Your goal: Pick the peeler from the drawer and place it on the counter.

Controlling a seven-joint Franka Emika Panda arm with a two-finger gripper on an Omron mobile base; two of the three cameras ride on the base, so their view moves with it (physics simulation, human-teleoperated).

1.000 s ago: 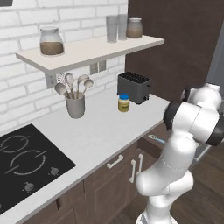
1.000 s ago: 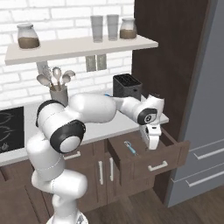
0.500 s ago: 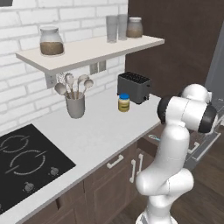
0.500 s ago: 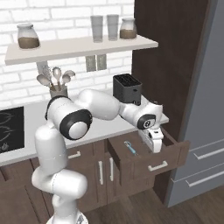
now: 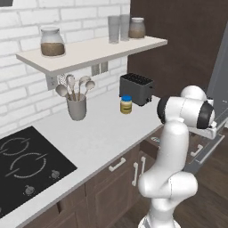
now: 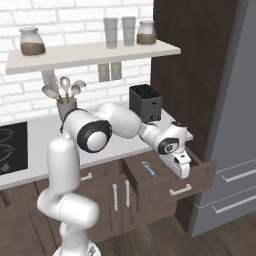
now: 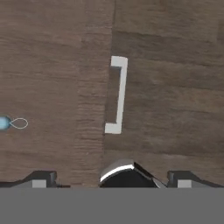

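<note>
The dark wood drawer stands pulled out below the counter. Inside it lies the peeler, light blue handle and silvery head, toward the left half. My gripper points down over the drawer's right front corner, to the right of the peeler and not touching it. In the hand view the fingertips sit wide apart with nothing between them, so the gripper is open. The drawer's silver bar handle lies straight ahead there, and the peeler shows at the far left edge. In the left base view my arm covers most of the drawer.
A black toaster and a yellow jar stand on the counter just behind the drawer. A utensil cup and a black cooktop lie further left. A tall grey fridge flanks the drawer's right side.
The arm has swung down and outward; the gripper moved lower and toward the drawer's front right corner. It stayed open. Peeler and drawer have not moved.
</note>
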